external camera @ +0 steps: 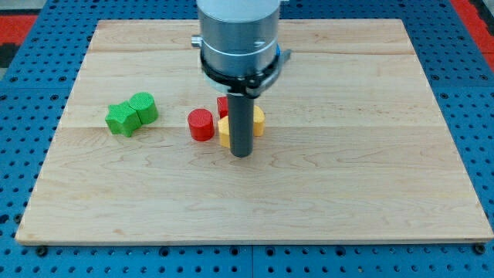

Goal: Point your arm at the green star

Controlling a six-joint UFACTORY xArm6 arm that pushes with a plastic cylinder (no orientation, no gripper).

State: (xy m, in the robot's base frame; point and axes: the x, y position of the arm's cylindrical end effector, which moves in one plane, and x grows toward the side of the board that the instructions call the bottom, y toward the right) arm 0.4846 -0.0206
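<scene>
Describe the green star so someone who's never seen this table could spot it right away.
On the wooden board, look toward the view's left, well left of my tip. Two green blocks touch there; the green star is the left one, with notched, pointed edges, unlike the rounder green block beside it.

The board point(370, 185) is pale wood, smooth, with fine grain and a soft satin sheen. Around it lies a blue sheet point(471, 93) dotted with holes, matt like plastic. My rod point(241, 123) is dark grey and dull, hung from a brushed silver metal cylinder point(238, 35) at 12 o'clock. The blocks look like matt painted pieces
</scene>
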